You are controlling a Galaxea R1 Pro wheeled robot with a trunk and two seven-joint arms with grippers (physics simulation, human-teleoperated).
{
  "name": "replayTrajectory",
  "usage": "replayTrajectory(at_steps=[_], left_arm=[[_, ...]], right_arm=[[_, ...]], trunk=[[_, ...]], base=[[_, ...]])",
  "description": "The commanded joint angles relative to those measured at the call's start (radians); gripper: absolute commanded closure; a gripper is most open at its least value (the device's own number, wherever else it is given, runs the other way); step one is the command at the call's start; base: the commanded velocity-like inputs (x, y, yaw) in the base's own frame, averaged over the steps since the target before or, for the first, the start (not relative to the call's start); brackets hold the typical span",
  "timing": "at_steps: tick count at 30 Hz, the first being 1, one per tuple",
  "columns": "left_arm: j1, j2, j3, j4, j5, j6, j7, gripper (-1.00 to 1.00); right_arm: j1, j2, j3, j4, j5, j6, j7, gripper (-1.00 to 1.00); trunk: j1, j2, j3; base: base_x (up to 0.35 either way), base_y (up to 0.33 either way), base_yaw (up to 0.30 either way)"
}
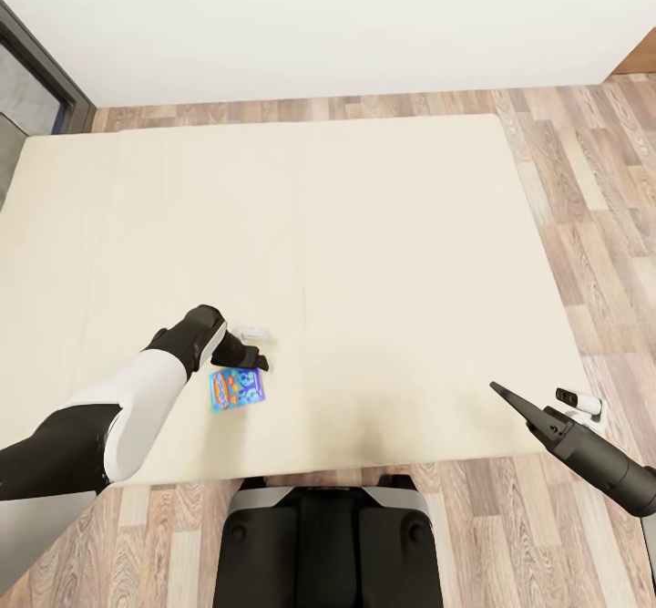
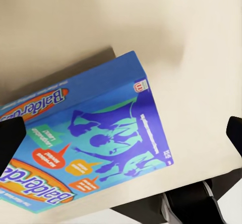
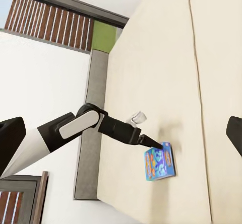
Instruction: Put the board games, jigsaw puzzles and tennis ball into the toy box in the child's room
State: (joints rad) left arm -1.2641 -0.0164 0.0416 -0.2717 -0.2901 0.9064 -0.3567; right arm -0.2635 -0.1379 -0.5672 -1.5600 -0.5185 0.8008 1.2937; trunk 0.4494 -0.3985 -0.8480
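- Head view: the small blue board game is seen flat on the bed, near its front edge.
- The left gripper is poised at the box's far edge, fingers spread, nothing held.
- The right gripper is kept well apart; its opening cannot be judged.

Your small blue board game lay flat, lid up, on the beige bed near its front edge, just beside your left hand.

White-and-black left arm, black tapered right arm, dark grey base.
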Motion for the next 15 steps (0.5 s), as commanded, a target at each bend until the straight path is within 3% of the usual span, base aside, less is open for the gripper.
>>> replayTrajectory(at_steps=[1,15], left_arm=[[0.0,0.0,0.004,-0.001,-0.011,0.004,-0.007,-1.0],[0.0,0.002,0.009,-0.013,-0.009,0.005,-0.008,-1.0]], right_arm=[[0.0,0.0,0.0,0.0,-0.003,0.008,0.001,-1.0],[0.0,0.0,0.0,0.0,-0.003,0.006,0.001,-1.0]], trunk=[[0.001,-0.001,-0.001],[0.001,-0.001,0.003]], base=[[0.0,0.0,0.0],[0.0,0.0,0.0]])
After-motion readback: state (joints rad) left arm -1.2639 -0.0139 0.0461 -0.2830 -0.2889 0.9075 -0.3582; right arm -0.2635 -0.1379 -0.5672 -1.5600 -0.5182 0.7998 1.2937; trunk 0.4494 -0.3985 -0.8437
